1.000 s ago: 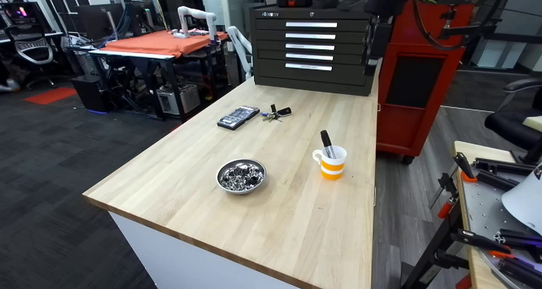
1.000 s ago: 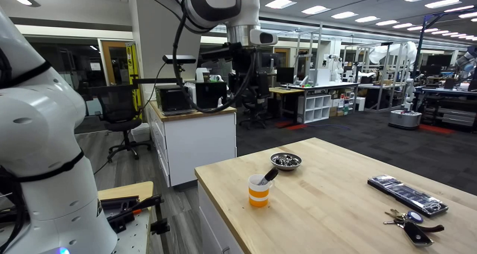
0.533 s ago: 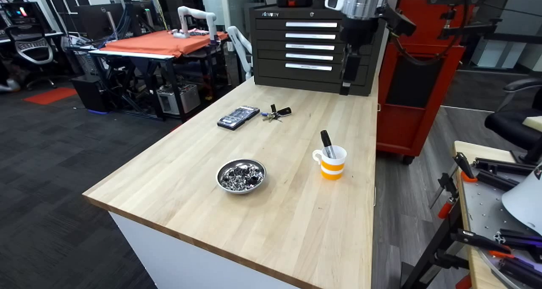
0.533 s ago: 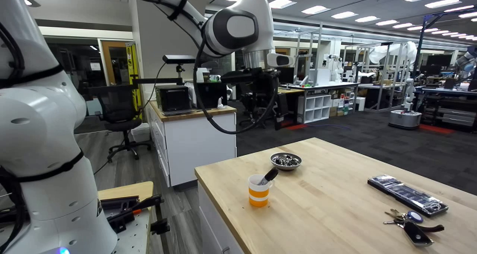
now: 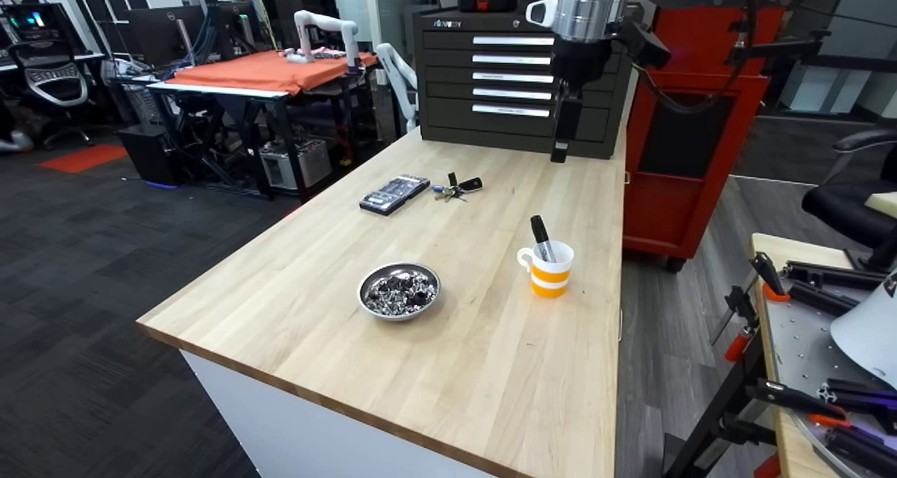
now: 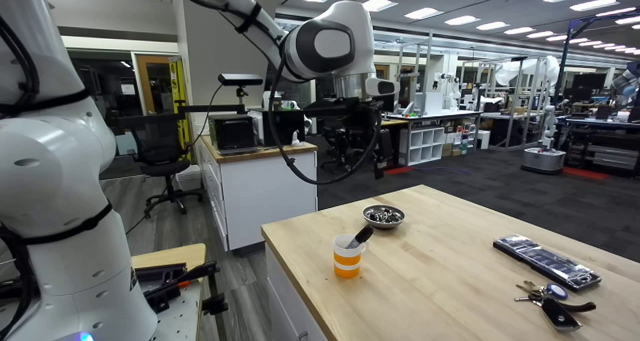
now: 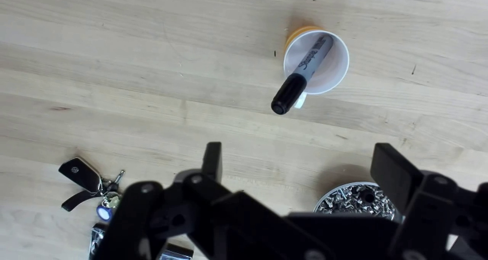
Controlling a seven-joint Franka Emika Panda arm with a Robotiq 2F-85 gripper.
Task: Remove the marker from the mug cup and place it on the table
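Note:
The mug cup (image 5: 550, 284), orange below with a white rim, stands upright on the wood-topped table (image 5: 448, 373); it also shows in an exterior view (image 6: 346, 267) and in the wrist view (image 7: 337, 71). The black-capped marker (image 5: 539, 229) leans in the cup, its cap sticking out past the rim on the handle side; it also shows in an exterior view (image 6: 363, 234) and in the wrist view (image 7: 291, 92). My gripper (image 7: 297, 149) is open and empty, apart from cup and marker. It hangs above the table (image 5: 558, 157), with the marker beyond its fingertips in the wrist view.
A metal bowl (image 5: 399, 317) of small screws stands beside the cup, partly behind a finger in the wrist view (image 7: 331, 191). Keys (image 5: 459, 188) and a flat dark device (image 5: 394, 195) lie further along. A tool chest (image 5: 518, 124) stands at the table's end.
The arm and gripper have come down and moved left in an exterior view, and down and right in an exterior view. The cup, marker and other things have not moved.

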